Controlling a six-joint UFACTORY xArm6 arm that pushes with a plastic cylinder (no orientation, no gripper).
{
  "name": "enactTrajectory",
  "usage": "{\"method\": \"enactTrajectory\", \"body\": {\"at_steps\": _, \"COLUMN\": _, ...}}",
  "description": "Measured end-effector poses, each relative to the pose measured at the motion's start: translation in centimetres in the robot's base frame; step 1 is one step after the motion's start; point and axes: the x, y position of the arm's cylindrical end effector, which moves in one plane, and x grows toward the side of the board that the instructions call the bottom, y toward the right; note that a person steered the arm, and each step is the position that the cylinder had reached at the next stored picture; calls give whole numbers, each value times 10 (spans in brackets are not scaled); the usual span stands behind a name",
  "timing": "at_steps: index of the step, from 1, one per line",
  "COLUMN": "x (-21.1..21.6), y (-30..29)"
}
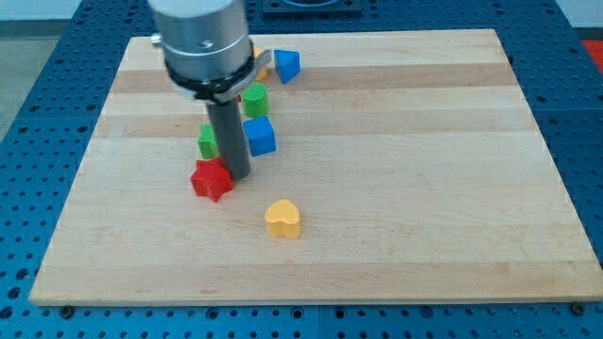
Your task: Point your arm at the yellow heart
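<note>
Pale wooden planks make up the board (pixel 396 188), which lies on a blue perforated table (pixel 38 113) that shows around all its edges. From the view's top the arm comes down as a wide silver cylinder (pixel 201 38) with a dark collar, narrowing into the straight dark rod whose lower end is my tip (pixel 237 175). I carry no jaws at all, only this rod, so nothing is being held. My tip sits at the upper right edge of the red star-shaped block (pixel 211 179), touching it or very nearly so (the rod hides the exact meeting point). Just to the view's right of the rod is a blue cube (pixel 259 136), and just to the rod's left a green block (pixel 207 142) peeks out, partly covered, its shape hard to make out. Above the cube stands a green cylinder-like block (pixel 254 97), and further up, near the board's top edge, a blue block (pixel 286 65) of angular shape; a sliver of orange or yellow beside it is too hidden to name. The yellow heart (pixel 283 218) lies alone toward the view's bottom, below and to the right of my tip and the red star, clearly apart from both, with bare wood between.
</note>
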Motion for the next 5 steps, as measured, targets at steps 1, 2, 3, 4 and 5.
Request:
{"method": "enactTrajectory", "body": {"at_steps": 1, "x": 12, "y": -23}}
{"method": "enactTrajectory", "body": {"at_steps": 2, "x": 23, "y": -48}}
{"method": "enactTrajectory", "body": {"at_steps": 3, "x": 33, "y": -74}}
{"method": "enactTrajectory", "body": {"at_steps": 4, "x": 35, "y": -80}}
{"method": "enactTrajectory", "body": {"at_steps": 5, "x": 27, "y": -52}}
